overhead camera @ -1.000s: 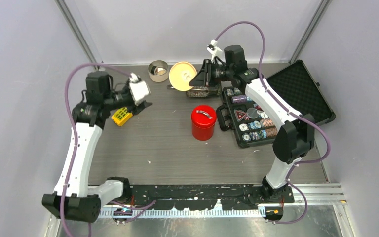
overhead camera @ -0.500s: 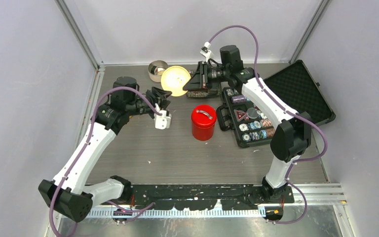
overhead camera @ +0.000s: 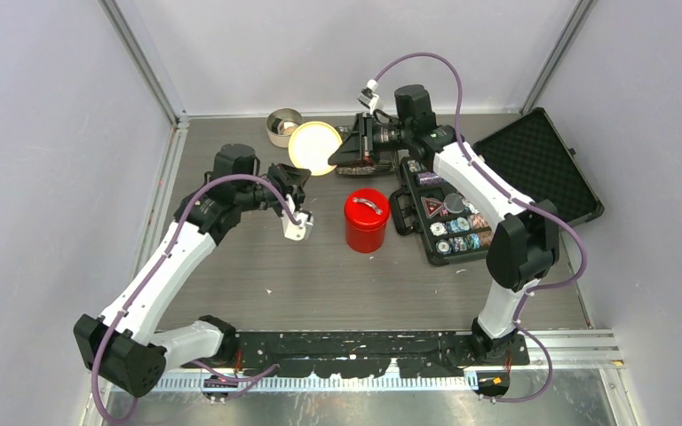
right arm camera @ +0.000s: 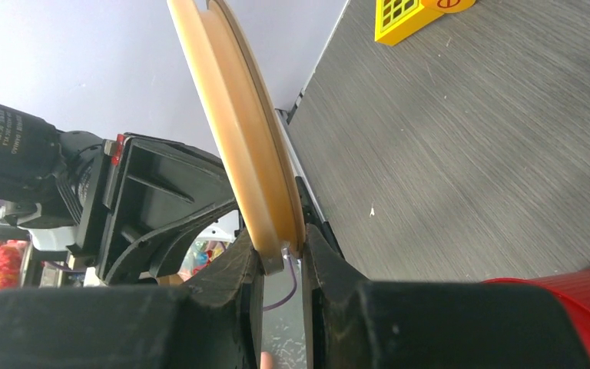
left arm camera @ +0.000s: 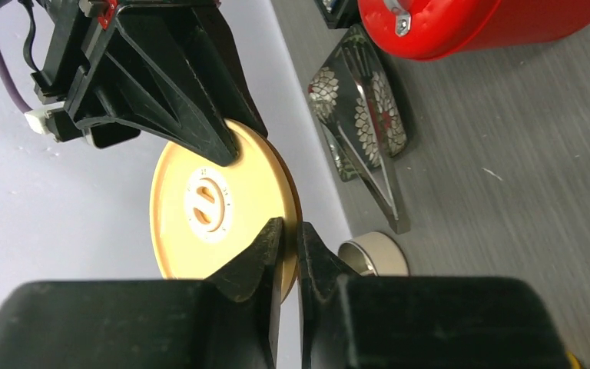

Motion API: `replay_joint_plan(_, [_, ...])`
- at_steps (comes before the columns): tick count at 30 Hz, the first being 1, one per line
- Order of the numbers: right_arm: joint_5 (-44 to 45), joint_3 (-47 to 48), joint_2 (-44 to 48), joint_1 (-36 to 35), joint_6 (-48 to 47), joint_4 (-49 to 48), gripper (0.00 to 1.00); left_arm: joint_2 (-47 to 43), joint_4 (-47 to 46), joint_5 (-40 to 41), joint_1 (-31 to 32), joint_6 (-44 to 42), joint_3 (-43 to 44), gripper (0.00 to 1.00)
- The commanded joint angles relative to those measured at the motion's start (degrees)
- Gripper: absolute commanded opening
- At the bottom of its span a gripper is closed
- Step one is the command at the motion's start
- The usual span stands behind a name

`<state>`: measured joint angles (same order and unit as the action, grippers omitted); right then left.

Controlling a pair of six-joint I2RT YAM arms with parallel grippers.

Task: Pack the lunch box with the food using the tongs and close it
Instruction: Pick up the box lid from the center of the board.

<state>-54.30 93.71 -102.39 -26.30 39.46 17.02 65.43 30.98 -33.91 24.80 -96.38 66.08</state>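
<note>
The lunch box's beige disc lid [overhead camera: 313,146] hangs on edge above the table's back, between both grippers. My right gripper [overhead camera: 337,153] is shut on its right rim, which shows pinched between the fingers in the right wrist view [right arm camera: 284,246]. My left gripper [overhead camera: 305,171] has its jaws closed on the opposite rim [left arm camera: 290,231] of the lid [left arm camera: 207,200]. The cream tub [overhead camera: 283,127] stands open behind the lid. The red canister [overhead camera: 366,219], with its lid on, stands mid-table. The tongs lie at the table's back, and the tub seems to hold the food.
An open black poker-chip case [overhead camera: 497,186] lies at the right. A patterned wedge-shaped object [left arm camera: 361,115] lies under the right gripper. A yellow-and-red toy block [right arm camera: 403,15] sits on the left of the table, hidden by my left arm in the top view.
My left arm swung right from the yellow block to the lid and its jaws closed on the rim. The right gripper shifted the lid slightly left and down.
</note>
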Motion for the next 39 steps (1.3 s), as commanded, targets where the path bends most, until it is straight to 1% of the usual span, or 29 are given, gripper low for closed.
replay_joint_plan(1, [-3.2, 0.5, 1.2, -0.3, 2.7, -5.6, 0.01, -1.3, -5.4, 2.6, 0.7, -3.0, -2.3, 0.13])
replay_joint_plan(3, [-3.3, 0.6, 1.0, -0.3, 2.8, -5.6, 0.0, -1.5, -7.3, 3.1, 0.7, -3.3, -3.5, 0.2])
replay_joint_plan(4, [-3.3, 0.6, 1.0, -0.3, 2.9, -5.6, 0.0, -1.5, -7.9, 3.5, 0.8, -3.8, -3.9, 0.21])
replay_joint_plan(7, [-3.3, 0.5, 1.0, -0.3, 2.9, -5.6, 0.0, -1.3, -8.4, 4.6, 0.9, -4.3, -4.2, 0.21])
replay_joint_plan(8, [-3.3, 0.5, 1.0, -0.3, 2.9, -5.6, 0.01, -1.2, -8.6, 4.9, 0.9, -4.2, -4.3, 0.19])
replay_joint_plan(12, [-3.2, 0.4, 1.1, -0.3, 2.7, -5.7, 0.0, -1.0, -9.8, 5.7, 0.9, -2.3, -3.8, 0.0])
replay_joint_plan(13, [-3.1, 0.3, 1.1, -0.2, 2.7, -5.7, 0.01, -1.0, -10.3, 5.9, 1.0, -1.4, -3.7, 0.0])
replay_joint_plan(14, [-3.1, 0.4, 1.1, -0.2, 2.7, -5.8, 0.03, -1.0, -10.3, 6.3, 0.9, -0.2, -3.4, 0.0])
replay_joint_plan(17, [-1.4, 0.9, 1.2, 1.0, 2.9, -5.9, 0.34, -0.6, -8.8, 7.9, 0.9, 5.3, -1.4, 0.0])
replay_joint_plan(19, [0.2, 1.5, 1.1, 2.6, 3.2, -5.9, 0.51, 0.3, -6.4, 8.7, 0.2, 8.2, 0.9, 0.0])
replay_joint_plan(21, [2.3, 2.4, 1.1, 4.9, 3.3, -5.9, 0.66, 1.7, -4.3, 8.0, -1.6, 12.9, 3.9, 0.0])
replay_joint_plan(22, [3.3, 2.8, 1.1, 6.0, 3.3, -5.9, 0.71, 3.0, -3.4, 7.8, -2.9, 14.7, 5.0, 0.0])
replay_joint_plan(24, [5.0, 3.7, 1.1, 8.2, 3.4, -5.9, 0.73, 5.0, -3.2, 7.5, -4.9, 17.8, 6.6, 0.0])
replay_joint_plan(26, [6.2, 4.8, 1.3, 10.2, 3.6, -5.9, 0.73, 7.2, -4.4, 7.1, -6.9, 20.9, 7.8, 0.0])
replay_joint_plan(32, [6.5, 5.2, 2.8, 15.1, 3.0, -5.4, 0.73, 17.5, -6.0, 5.9, -11.2, 29.8, 15.1, 0.0])
replay_joint_plan(39, [6.6, 2.7, 6.9, 18.8, -3.3, 2.5, 0.72, 32.6, -10.5, 6.5, -15.5, 38.3, 24.5, 0.0])
